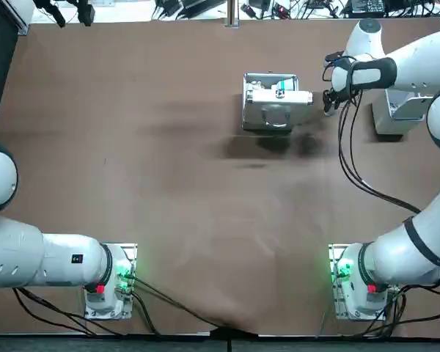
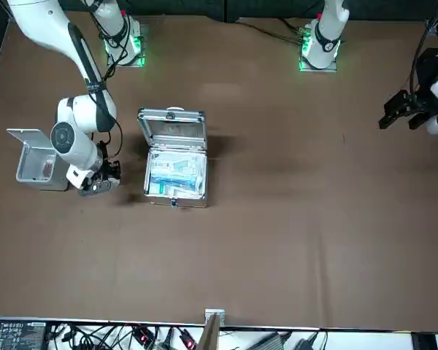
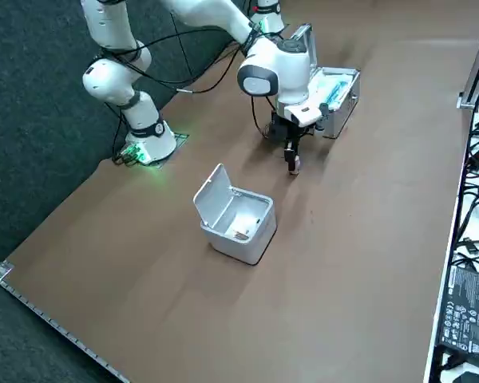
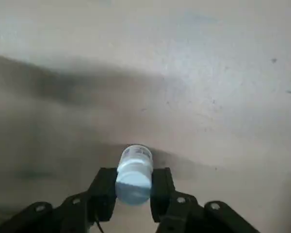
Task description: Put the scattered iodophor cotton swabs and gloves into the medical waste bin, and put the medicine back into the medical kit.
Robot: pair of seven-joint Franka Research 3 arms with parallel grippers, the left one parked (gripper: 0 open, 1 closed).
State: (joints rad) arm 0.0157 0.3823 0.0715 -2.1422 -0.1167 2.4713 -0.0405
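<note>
My right gripper (image 4: pixel 134 188) is shut on a small white medicine bottle (image 4: pixel 134 174), gripped across its body with the cap end pointing outward. The gripper (image 1: pixel 328 103) hangs low over the brown table between the open metal medical kit (image 1: pixel 271 110) and the white waste bin (image 1: pixel 396 114). In the front view the gripper (image 2: pixel 98 184) sits just beside the bin (image 2: pixel 40 164), a short way from the kit (image 2: pixel 175 171). The kit's lid stands up, and white and teal packets lie inside. The bin (image 3: pixel 238 217) has its lid flipped open, with small reddish items at the bottom.
The right arm's cables (image 1: pixel 352 161) run along the arm towards its base. Brown tabletop (image 1: pixel 169 191) stretches out on the kit's other side. The table's far edge (image 2: pixel 219 321) carries cables and electronics.
</note>
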